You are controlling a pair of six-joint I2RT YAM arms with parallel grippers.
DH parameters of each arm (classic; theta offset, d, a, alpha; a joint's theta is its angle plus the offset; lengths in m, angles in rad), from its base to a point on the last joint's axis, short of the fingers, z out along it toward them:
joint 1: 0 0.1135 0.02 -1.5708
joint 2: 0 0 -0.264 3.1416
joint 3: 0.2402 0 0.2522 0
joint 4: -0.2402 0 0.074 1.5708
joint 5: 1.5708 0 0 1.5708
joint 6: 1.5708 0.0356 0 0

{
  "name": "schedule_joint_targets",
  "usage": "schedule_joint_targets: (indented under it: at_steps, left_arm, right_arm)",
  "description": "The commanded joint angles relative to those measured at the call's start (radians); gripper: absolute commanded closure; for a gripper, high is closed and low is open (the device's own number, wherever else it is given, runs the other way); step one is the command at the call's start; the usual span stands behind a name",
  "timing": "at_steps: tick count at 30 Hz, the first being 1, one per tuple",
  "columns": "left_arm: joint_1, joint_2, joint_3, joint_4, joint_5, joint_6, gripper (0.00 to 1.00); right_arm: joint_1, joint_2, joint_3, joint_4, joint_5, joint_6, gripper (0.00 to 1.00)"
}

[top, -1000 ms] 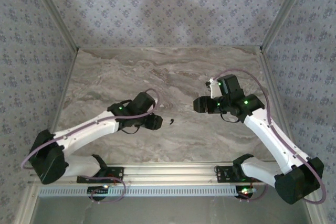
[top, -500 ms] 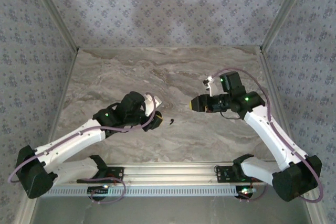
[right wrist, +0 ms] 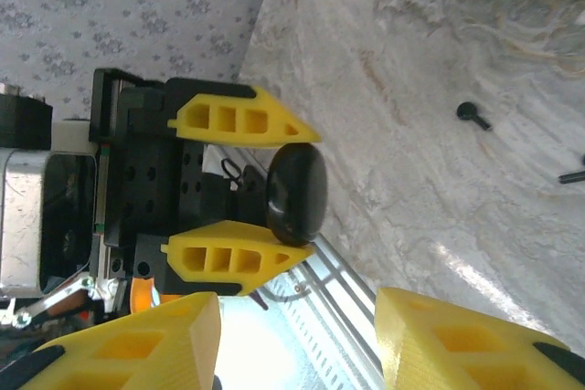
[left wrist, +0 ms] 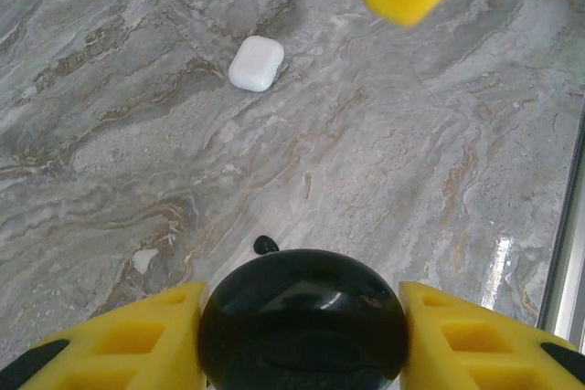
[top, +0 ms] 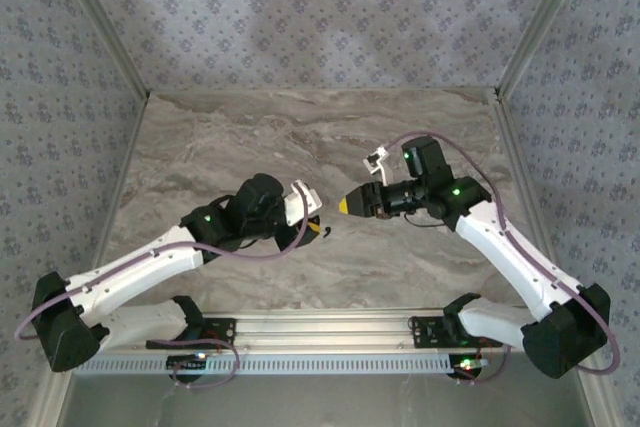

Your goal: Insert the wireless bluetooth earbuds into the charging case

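We find the case point(left wrist: 302, 317) between the fingers of the left gripper point(right wrist: 313, 192), over the table point(top: 200, 147), with the right gripper point(top: 345, 204) facing it. One earbud point(right wrist: 473, 114) and another earbud point(right wrist: 576, 173) lie apart on the table. A small box point(left wrist: 256, 63) lies farther off.

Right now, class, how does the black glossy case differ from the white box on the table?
The black glossy case is dark and shiny; the white box is pale. The black glossy case is clamped between the left pincer's fingers; the white box lies free on the marble table. The case looks round; the box is a rounded square. Both are smooth with rounded edges.
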Motion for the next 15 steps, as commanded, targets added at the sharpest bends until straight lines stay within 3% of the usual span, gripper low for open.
schedule_joint_targets:
  at_steps: [1, 15]
  left_arm:
    - [-0.007, 0.010, 0.046, 0.027, 0.023, 0.048, 0.58]
    - [-0.024, 0.032, 0.085, 0.035, 0.025, 0.050, 0.58]
  right_arm:
    - [0.020, 0.015, 0.011, 0.021, -0.035, 0.031, 0.50]
    - [0.089, 0.103, 0.032, 0.055, -0.025, 0.057, 0.49]
